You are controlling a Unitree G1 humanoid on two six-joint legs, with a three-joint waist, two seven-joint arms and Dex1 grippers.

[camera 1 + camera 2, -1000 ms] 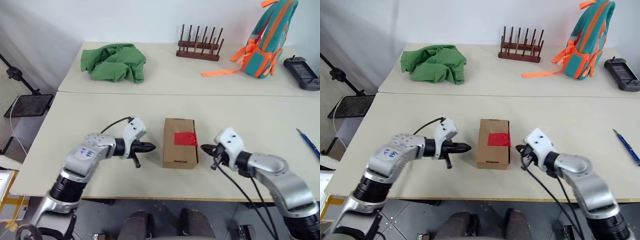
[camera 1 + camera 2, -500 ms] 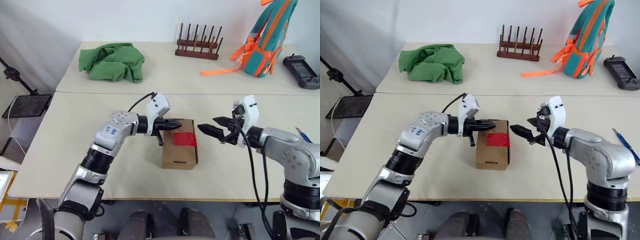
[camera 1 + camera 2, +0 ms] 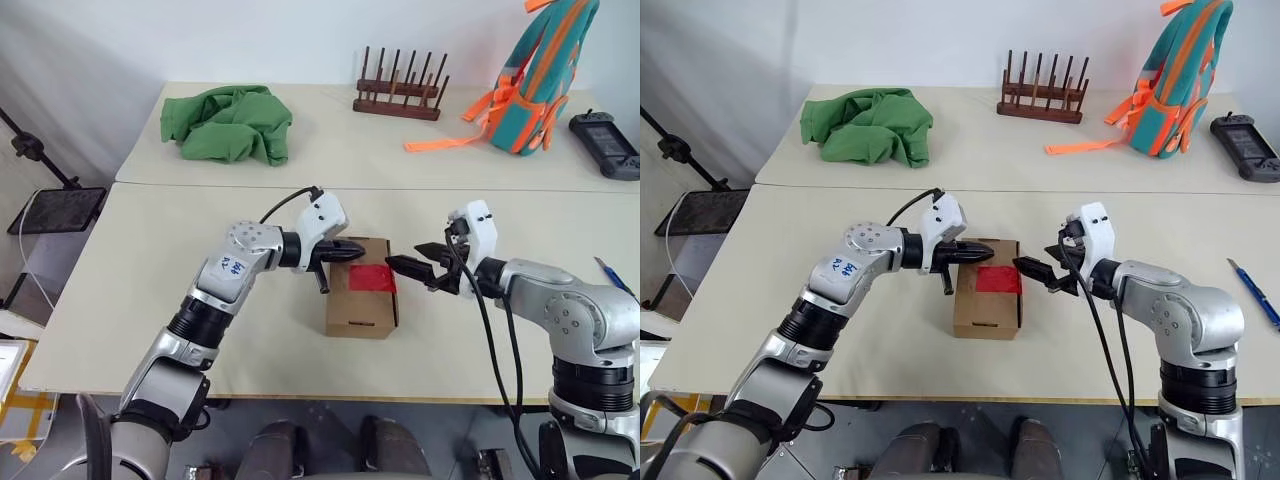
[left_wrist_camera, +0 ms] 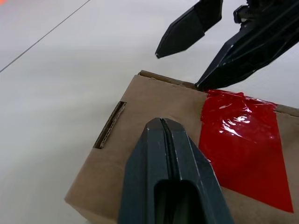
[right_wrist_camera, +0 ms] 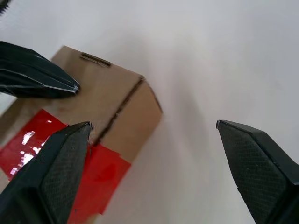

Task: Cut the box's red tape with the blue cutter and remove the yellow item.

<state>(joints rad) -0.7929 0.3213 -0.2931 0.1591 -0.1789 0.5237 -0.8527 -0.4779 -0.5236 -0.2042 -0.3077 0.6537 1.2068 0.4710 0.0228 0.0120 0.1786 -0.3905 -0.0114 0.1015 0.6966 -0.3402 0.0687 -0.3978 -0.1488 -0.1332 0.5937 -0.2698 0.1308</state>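
Brown cardboard, the box (image 3: 361,286) sits near the front edge of the pale table (image 3: 150,260), with bare tabletop open on both its sides and behind it up to the seam where the second table begins. Its red tape (image 3: 373,277) lies across the top, toward the robot's right. The left gripper (image 3: 357,251) is clenched with nothing between its fingers, its tip over the far part of the box's top, about midway across. The right gripper (image 3: 408,262) stands spread wide, holding nothing, one finger reaching over the taped edge and the other out over bare table; whether either gripper touches the cardboard I cannot tell. The blue cutter (image 3: 617,283) lies well apart at the table's right edge, partly behind the right arm in the left eye view. The box's flaps are shut, so its inside is hidden. A second ago both grippers were low beside the box, the right one closed; since then they have risen and come in over it, and the right has opened.
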